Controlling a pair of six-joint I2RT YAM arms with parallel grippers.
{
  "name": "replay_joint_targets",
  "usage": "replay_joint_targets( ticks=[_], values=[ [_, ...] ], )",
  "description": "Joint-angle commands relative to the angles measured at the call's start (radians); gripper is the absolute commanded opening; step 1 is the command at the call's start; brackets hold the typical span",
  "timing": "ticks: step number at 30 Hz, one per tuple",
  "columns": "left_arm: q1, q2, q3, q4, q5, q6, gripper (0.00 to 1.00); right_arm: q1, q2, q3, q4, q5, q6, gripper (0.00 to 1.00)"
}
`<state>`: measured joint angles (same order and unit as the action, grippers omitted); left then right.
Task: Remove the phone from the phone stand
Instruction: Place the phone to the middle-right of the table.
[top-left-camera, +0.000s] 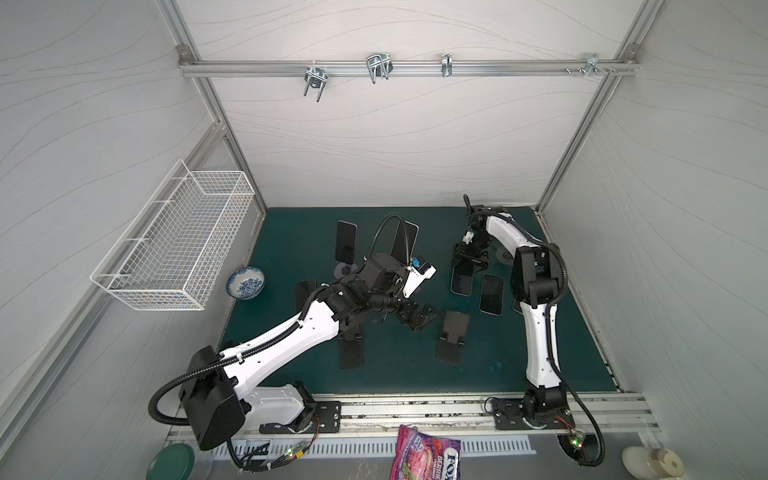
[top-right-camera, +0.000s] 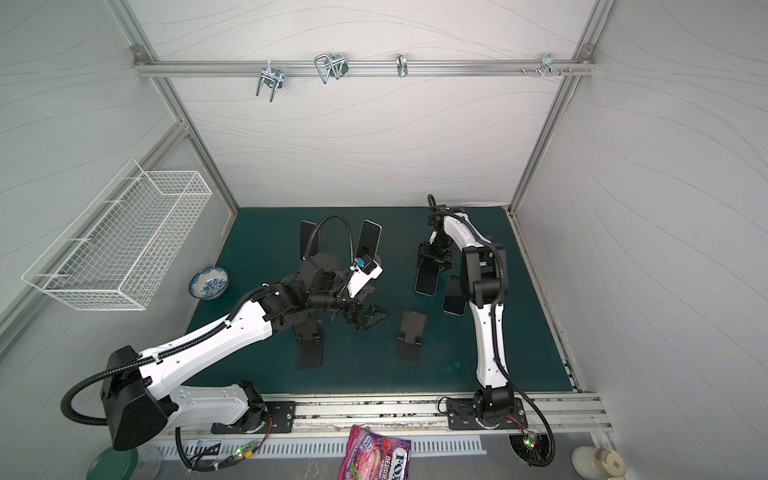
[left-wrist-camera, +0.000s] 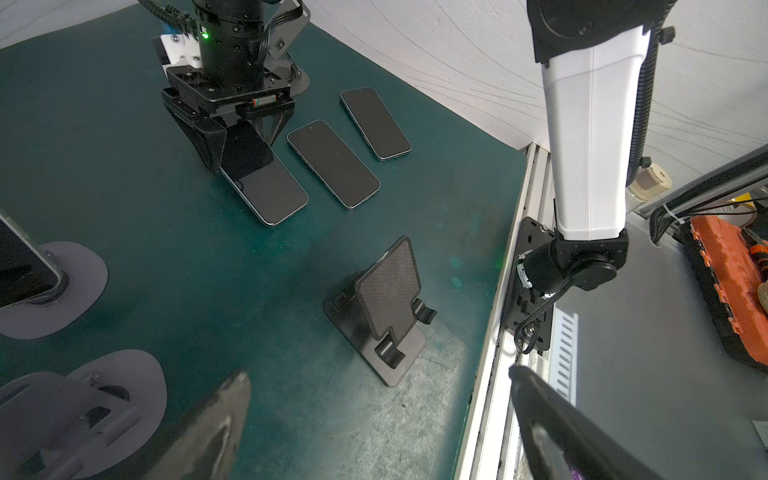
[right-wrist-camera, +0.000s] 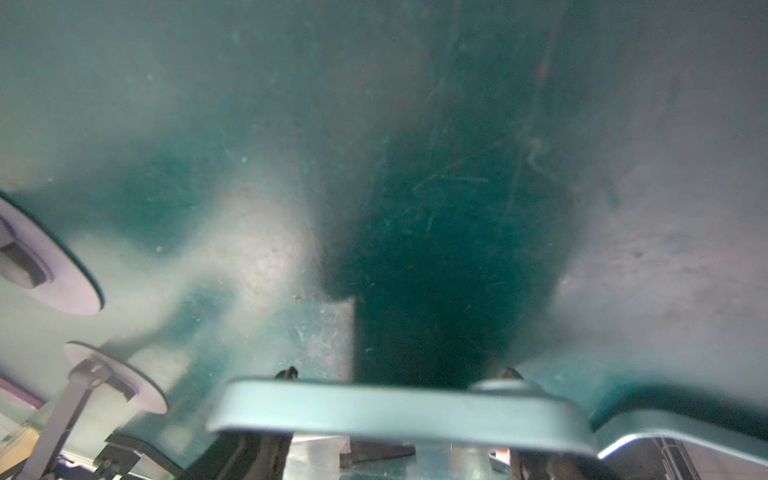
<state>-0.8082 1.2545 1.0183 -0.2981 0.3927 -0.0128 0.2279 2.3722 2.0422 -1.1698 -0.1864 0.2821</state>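
My right gripper (top-left-camera: 469, 262) (left-wrist-camera: 232, 137) is shut on the top end of a dark phone (top-left-camera: 462, 282) (left-wrist-camera: 266, 187), a finger on each long edge. The phone lies low over the green mat; I cannot tell whether it touches. In the right wrist view the phone's edge (right-wrist-camera: 395, 407) spans the right gripper (right-wrist-camera: 399, 374). Two phones (top-left-camera: 346, 245) (top-left-camera: 405, 245) lean on stands at the back. An empty black phone stand (top-left-camera: 453, 336) (left-wrist-camera: 388, 307) sits mid-mat. My left gripper (top-left-camera: 424, 318) (left-wrist-camera: 378, 374) hovers open just left of it, holding nothing.
Two more phones (left-wrist-camera: 332, 164) (left-wrist-camera: 376, 122) lie flat beside the held one. Another black stand (top-left-camera: 351, 345) sits under the left arm. Grey round stand bases (left-wrist-camera: 62, 286) (left-wrist-camera: 104, 399), a blue-patterned bowl (top-left-camera: 246, 282), a wire basket (top-left-camera: 174, 241) and a snack bag (top-left-camera: 424, 455) are in view.
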Motion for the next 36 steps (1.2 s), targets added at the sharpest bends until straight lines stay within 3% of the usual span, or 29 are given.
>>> replay_joint_targets(
  ticks=[1, 16, 23, 29, 36],
  values=[
    [-0.006, 0.006, 0.011, 0.002, 0.006, 0.015, 0.99, 0.006, 0.041, 0.016, -0.03, 0.04, -0.015, 0.75],
    [-0.005, 0.011, 0.011, -0.001, 0.005, 0.019, 0.98, 0.01, 0.039, 0.014, -0.019, 0.053, -0.001, 0.85],
    [-0.005, 0.015, 0.002, 0.016, -0.012, 0.016, 0.99, 0.01, 0.007, 0.024, -0.03, 0.045, -0.001, 0.85],
    [-0.005, 0.019, -0.054, 0.083, -0.082, 0.021, 0.99, 0.0, -0.093, 0.039, -0.04, 0.043, -0.017, 0.85],
    [-0.005, -0.012, 0.002, 0.003, -0.172, 0.033, 0.99, -0.008, -0.213, 0.097, -0.111, 0.071, -0.039, 0.86]
  ],
)
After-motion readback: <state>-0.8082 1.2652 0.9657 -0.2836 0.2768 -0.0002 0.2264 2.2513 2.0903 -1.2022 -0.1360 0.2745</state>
